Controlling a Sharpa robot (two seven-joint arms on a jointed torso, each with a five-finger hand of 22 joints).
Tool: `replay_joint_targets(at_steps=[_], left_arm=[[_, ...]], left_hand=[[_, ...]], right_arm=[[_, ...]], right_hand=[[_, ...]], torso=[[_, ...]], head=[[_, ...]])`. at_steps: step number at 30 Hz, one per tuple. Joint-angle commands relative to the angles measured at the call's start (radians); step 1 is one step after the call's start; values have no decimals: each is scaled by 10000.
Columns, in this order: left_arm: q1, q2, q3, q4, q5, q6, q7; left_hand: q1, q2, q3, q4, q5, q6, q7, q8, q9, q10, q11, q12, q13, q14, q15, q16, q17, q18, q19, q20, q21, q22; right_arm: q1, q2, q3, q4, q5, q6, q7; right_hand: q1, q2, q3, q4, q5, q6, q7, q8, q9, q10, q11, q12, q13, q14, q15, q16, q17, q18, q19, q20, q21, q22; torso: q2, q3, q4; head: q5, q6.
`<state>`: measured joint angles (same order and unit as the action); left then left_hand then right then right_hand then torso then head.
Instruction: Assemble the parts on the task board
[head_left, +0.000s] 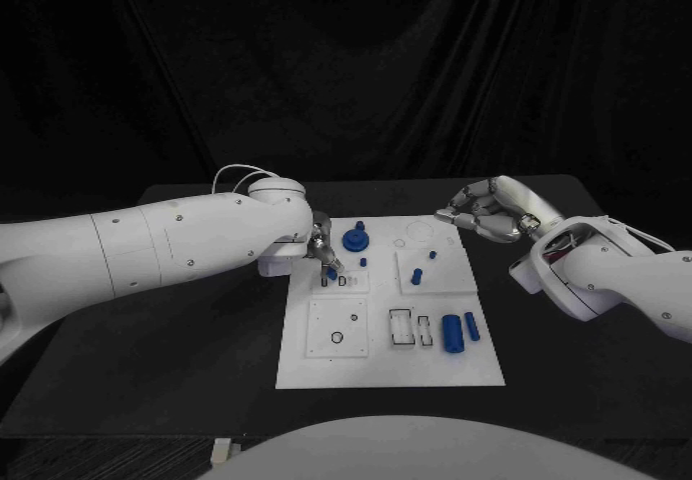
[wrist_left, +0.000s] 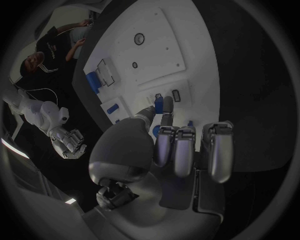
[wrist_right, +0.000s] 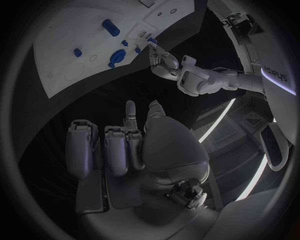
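Note:
The white task board lies in the middle of the black table. My left hand hovers over the board's far left part and pinches a small blue part between thumb and a finger, close above a small rectangular slot. Its other fingers are curled in. My right hand hangs beyond the board's far right corner, fingers curled with nothing in them. A round blue knob, small blue pegs and two long blue cylinders sit on the board.
Unfilled recesses mark the board's near half: a ring and rectangular slots. Bare black table spreads to both sides of the board. A dark curtain closes off the back.

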<state>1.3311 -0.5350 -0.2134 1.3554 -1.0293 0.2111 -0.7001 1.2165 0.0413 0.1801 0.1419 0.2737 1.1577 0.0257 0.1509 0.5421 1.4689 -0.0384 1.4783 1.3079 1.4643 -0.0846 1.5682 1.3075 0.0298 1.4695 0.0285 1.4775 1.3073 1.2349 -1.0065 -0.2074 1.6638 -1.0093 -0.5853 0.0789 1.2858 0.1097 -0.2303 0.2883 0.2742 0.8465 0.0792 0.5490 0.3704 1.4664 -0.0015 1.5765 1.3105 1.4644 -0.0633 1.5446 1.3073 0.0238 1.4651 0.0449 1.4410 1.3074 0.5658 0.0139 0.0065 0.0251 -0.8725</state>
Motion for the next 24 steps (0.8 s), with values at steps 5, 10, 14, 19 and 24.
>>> replay_joint_targets(at_steps=[5, 10, 14, 19, 24], left_arm=[[-30, 62, 7, -35, 59, -296, -303], [-91, 107, 6, -83, 59, -283, -302], [-138, 142, 6, -136, 59, -300, -289], [-170, 184, 5, -196, 59, -350, -268], [-186, 244, 5, -247, 59, -334, -248]], left_hand=[[-122, 44, 377, -241, -47, -35, 60, -59, 6, 545, -45, -34, 1811, 1065, -49, 26, 2633, -63, 480, -45, -23, 2323], [-138, 57, 401, -224, -55, -35, 62, -64, 7, 543, -42, -40, 1806, 1065, -48, 26, 2633, -60, 474, -43, -35, 2319], [-138, 57, 401, -224, -55, -35, 62, -64, 7, 543, -42, -40, 1806, 1065, -48, 26, 2633, -60, 474, -43, -35, 2319], [-161, 64, 420, -203, -67, -30, 65, -67, 10, 541, -38, -47, 1801, 1065, -46, 26, 2633, -59, 472, -41, -40, 2318], [-161, 64, 420, -203, -67, -30, 65, -67, 10, 541, -38, -47, 1801, 1065, -46, 26, 2633, -59, 472, -41, -40, 2318]], right_arm=[[-33, 28, 6, -3, -62, -20, -140], [-40, 41, 6, -2, -62, -20, -137], [-47, 41, 6, 6, -62, -25, -130], [-53, 44, 6, -1, -62, -31, -119], [-58, 43, 6, -2, -62, -30, -110]], right_hand=[[107, -15, -65, -9, -54, -69, -21, 62, 9, 1044, 34, -57, 2603, 886, 20, -64, 1780, 150, 277, 59, -95, 2116], [121, -13, -67, -9, -51, -75, -21, 68, 9, 1044, 33, -57, 2603, 884, 20, -69, 1770, 154, 270, 58, -108, 2112], [139, -14, -72, -9, -49, -83, -21, 76, 8, 1044, 34, -57, 2603, 878, 20, -80, 1743, 157, 263, 57, -121, 2107], [151, -14, -74, -9, -47, -89, -20, 81, 7, 1044, 33, -57, 2603, 875, 20, -84, 1732, 162, 252, 57, -141, 2100], [162, -14, -76, -9, -44, -92, -21, 86, 6, 1044, 34, -57, 2603, 868, 20, -98, 1696, 167, 242, 57, -159, 2093]], torso=[[5, -1, -5], [11, -1, -1], [5, -1, -2], [6, 0, -2], [4, -3, -1]], head=[[34, -2], [23, -2], [21, -2], [14, -2], [14, -2]])
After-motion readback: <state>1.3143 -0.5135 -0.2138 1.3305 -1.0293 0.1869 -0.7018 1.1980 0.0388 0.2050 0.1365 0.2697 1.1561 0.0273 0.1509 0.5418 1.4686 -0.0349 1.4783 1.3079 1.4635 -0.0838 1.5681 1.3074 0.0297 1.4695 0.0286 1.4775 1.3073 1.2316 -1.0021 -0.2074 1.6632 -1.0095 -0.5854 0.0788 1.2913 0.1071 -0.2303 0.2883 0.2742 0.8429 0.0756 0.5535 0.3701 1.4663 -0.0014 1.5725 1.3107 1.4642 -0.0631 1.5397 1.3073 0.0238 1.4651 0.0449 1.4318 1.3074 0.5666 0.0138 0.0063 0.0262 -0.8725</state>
